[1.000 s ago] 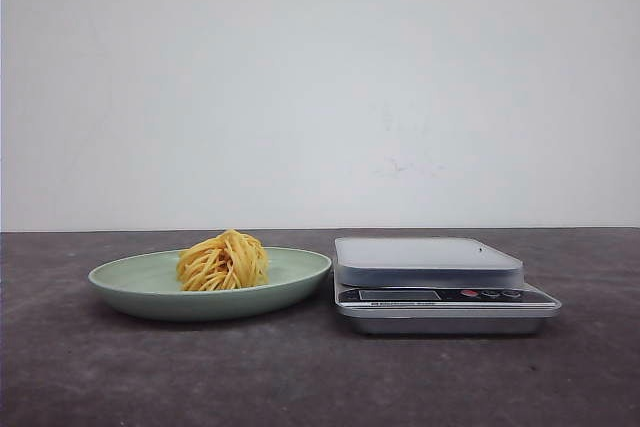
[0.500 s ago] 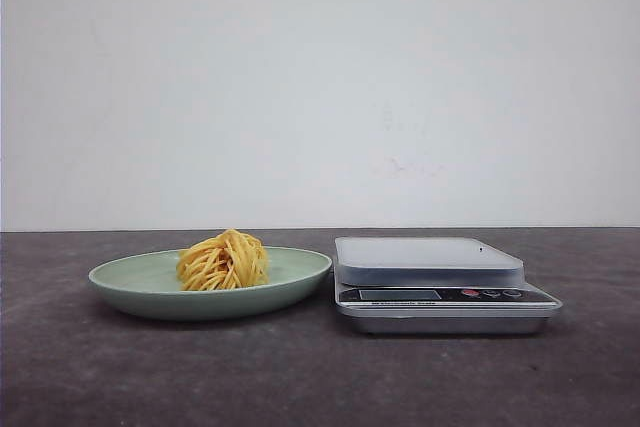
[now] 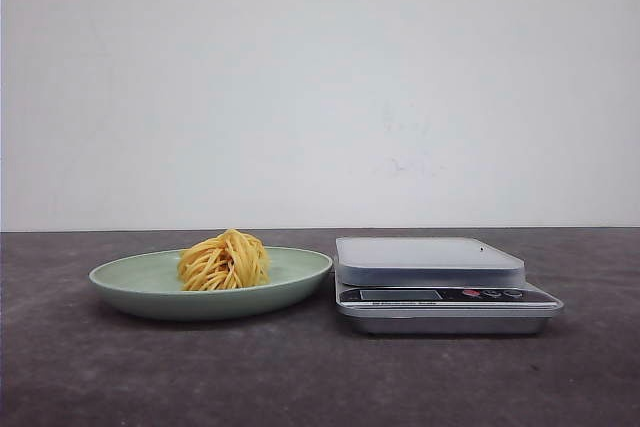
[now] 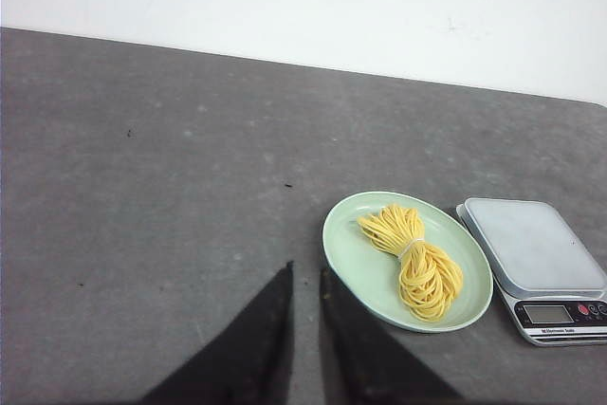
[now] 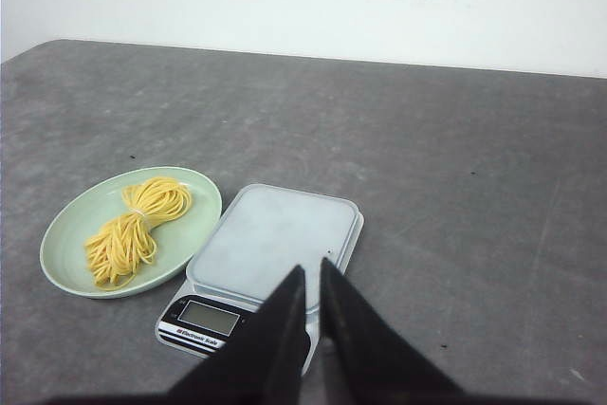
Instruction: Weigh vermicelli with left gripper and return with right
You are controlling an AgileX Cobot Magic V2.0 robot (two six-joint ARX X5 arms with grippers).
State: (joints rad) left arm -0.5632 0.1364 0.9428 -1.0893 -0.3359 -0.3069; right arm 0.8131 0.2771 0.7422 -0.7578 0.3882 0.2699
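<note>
Wrist views: left gripper and right gripper, jaws nearly together, empty.

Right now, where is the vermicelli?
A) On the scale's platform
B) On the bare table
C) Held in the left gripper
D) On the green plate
D: the vermicelli sits on the green plate, beside the scale, whose platform is bare.

Vermicelli on plate; scale just right of plate, on table.
</note>
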